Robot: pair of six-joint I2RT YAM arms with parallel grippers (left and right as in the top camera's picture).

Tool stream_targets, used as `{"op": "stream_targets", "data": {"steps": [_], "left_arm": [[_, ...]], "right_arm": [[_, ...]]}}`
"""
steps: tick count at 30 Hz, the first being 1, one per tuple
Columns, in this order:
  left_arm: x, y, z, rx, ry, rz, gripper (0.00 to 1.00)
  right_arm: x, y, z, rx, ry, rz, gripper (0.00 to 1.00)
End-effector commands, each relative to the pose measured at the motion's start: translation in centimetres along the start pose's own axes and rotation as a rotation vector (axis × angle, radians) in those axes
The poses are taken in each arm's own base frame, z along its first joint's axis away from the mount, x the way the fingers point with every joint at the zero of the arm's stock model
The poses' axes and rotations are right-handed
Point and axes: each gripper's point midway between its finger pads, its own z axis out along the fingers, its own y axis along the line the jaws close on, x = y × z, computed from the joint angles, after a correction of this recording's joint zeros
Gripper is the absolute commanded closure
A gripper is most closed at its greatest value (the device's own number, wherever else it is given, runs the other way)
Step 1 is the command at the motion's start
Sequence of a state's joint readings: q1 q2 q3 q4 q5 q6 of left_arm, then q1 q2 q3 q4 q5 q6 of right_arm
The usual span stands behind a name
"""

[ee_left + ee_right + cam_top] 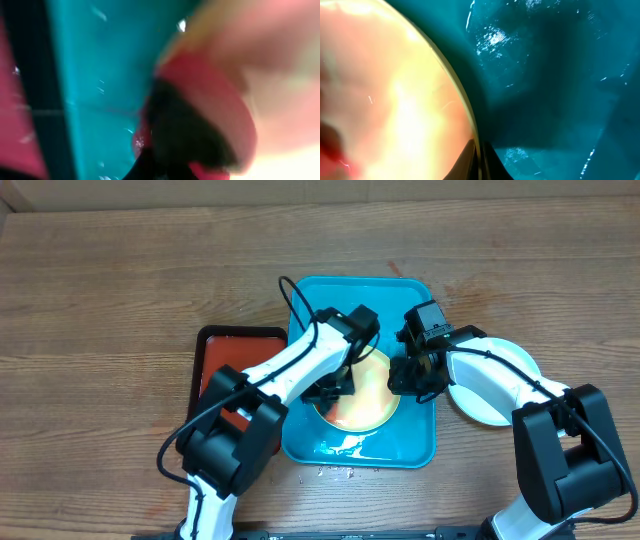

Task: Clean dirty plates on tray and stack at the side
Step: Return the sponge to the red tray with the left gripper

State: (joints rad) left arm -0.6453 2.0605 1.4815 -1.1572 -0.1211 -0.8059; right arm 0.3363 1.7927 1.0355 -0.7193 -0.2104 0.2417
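Near rim of tray (pixel 305 448): wet glints; tray's long axis ran straight away from you. Yellow plate (pixel 372 406) lay flat mid-tray, face up; round, so no long axis. Orange smear on it, so cleaning looked unfinished. Your left gripper (pixel 335 388) was closed over plate's left part; red blur beside it, held or not unclear. Right gripper (pixel 408 377) was closed at plate's right rim. Pale plate (pixel 478 412) sat on worktop (pixel 120 300) right of tray, likely done. Third plate not seen.

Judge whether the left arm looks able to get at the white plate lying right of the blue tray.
Probably not as things stand. The white plate lies beyond the tray, and the right arm crosses over it, blocking the left arm coming from the other side.
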Motion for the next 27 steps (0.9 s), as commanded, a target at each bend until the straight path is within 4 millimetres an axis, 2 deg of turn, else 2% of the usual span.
{"op": "stream_targets", "data": {"steps": [1, 6, 9, 12, 15, 17, 19, 21, 24, 27], "left_arm": [[-3.4, 3.7, -3.4, -0.082, -0.207, -0.072, 0.96], [-3.0, 2.4, -7.7, 0.17, -0.194, -0.021, 0.95], [-2.4, 3.1, -11.2, 0.31, -0.206, 0.011, 0.96], [-2.5, 6.6, -13.9, 0.339, -0.257, -0.014, 0.96], [-2.6, 11.7, -14.5, 0.259, -0.285, -0.083, 0.96], [-2.6, 14.9, -13.9, 0.171, -0.274, -0.142, 0.96], [-2.6, 17.1, -12.6, 0.102, -0.251, -0.171, 0.95], [-2.7, 18.2, -10.5, 0.054, -0.239, -0.199, 0.96], [-2.8, 18.3, -6.4, 0.043, -0.222, -0.182, 0.96], [-1.9, 17.3, -2.5, 0.083, -0.188, -0.167, 0.96]], "right_arm": [[0.0, -0.9, 0.1, 0.042, 0.0, -0.001, 0.96], [0.3, -0.9, 0.1, 0.039, 0.013, 0.002, 0.96], [0.4, -0.9, 0.1, 0.04, 0.017, 0.002, 0.96], [0.5, -0.9, 0.1, 0.041, 0.02, 0.003, 0.96], [0.5, -0.9, 0.1, 0.041, 0.02, 0.003, 0.96], [0.5, -0.9, 0.1, 0.041, 0.02, 0.003, 0.96], [0.5, -0.9, 0.1, 0.041, 0.02, 0.003, 0.96], [0.5, -0.9, 0.1, 0.041, 0.02, 0.003, 0.96], [0.5, -0.9, 0.1, 0.041, 0.02, 0.003, 0.96], [0.6, -0.9, 0.1, 0.042, 0.023, 0.004, 0.96]]}}
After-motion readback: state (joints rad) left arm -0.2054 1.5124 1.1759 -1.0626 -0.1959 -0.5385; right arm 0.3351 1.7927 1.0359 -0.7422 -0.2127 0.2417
